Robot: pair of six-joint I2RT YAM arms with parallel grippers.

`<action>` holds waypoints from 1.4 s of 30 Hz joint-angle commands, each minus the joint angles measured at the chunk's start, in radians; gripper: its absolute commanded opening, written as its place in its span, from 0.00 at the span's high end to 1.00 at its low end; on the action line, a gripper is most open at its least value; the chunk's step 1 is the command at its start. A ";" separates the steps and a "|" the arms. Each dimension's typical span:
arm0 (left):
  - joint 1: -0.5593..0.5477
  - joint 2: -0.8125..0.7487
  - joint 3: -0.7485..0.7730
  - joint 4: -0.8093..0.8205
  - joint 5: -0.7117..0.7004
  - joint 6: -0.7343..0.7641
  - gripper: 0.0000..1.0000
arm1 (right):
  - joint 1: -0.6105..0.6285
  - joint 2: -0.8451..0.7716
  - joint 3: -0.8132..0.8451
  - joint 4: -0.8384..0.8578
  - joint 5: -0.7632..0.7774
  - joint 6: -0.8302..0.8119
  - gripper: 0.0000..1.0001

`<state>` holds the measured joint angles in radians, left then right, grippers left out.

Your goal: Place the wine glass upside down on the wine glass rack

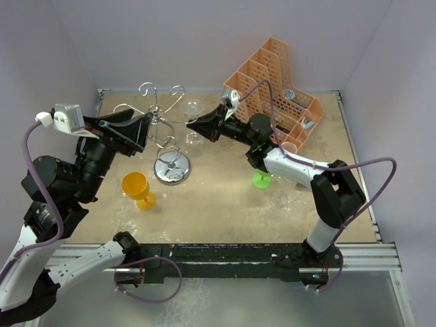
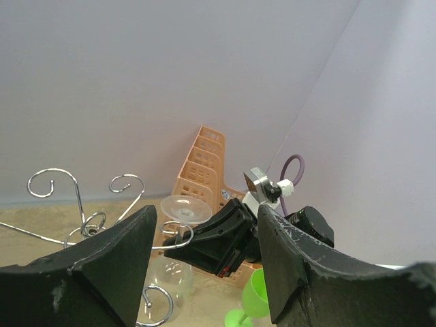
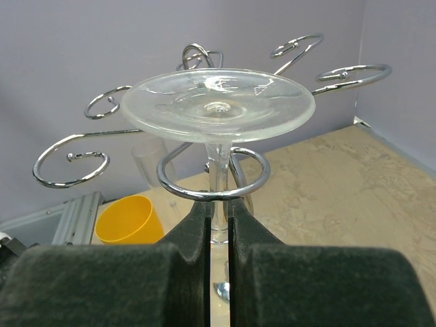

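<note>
Looking down from above, the right fingers are clamping the stem of the glass at the rack. Its foot is pointing up and its bowl is hanging below, so its long axis is standing upright. The left fingers are hanging wide and empty on the rack's other side (near the wires, touching nothing I can make out).

From the left wrist, those wide fingers are framing the glass straight ahead, with the right fingers gripping it from the opposite side.

From the right wrist, the closed fingers are pinching the stem just under one hook. The stem is seemingly passing through its curl, and the foot is floating slightly above it. By my judgement, the coming move is turning on that gap: the glass is needing to sink straight down until its foot is sitting on the hook.
</note>
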<state>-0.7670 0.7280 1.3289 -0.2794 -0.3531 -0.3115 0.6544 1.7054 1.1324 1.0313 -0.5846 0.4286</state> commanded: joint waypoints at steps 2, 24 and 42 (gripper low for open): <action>0.000 -0.002 0.004 0.016 -0.006 0.023 0.41 | -0.002 -0.003 0.053 0.034 0.028 0.001 1.00; 0.001 -0.001 0.004 0.009 -0.021 0.020 0.38 | -0.001 0.002 0.044 -0.018 -0.008 -0.060 0.52; 0.001 -0.059 -0.021 -0.145 -0.007 -0.050 0.26 | -0.002 -0.474 -0.286 -0.384 0.483 0.064 0.28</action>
<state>-0.7670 0.6945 1.3212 -0.3767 -0.3630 -0.3313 0.6544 1.3918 0.8520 0.8593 -0.3542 0.4187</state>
